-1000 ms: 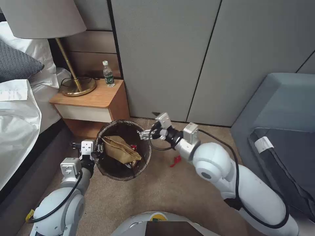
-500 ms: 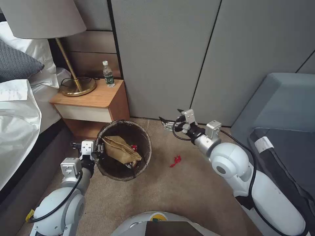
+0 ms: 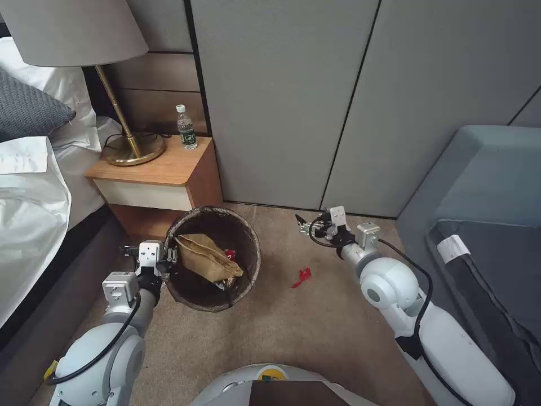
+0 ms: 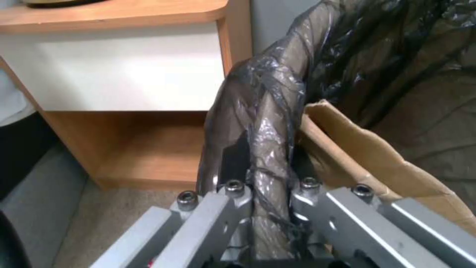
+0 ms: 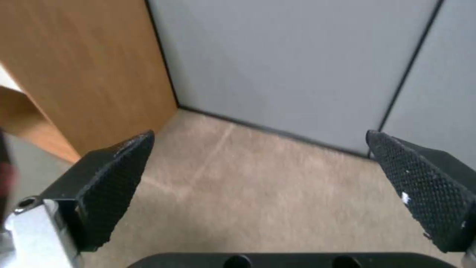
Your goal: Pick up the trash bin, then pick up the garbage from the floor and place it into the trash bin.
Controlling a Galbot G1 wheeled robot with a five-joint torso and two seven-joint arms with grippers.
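Carpet lies under right gripper [image 3: 300,224], apparently empty.

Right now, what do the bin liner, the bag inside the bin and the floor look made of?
Bin liner: thin translucent dark grey plastic film, glossy and wrinkled. Bag: matte brown paper, creased with stiff folded edges. Floor: beige short-pile carpet, going by its fuzzy, unreflective texture.
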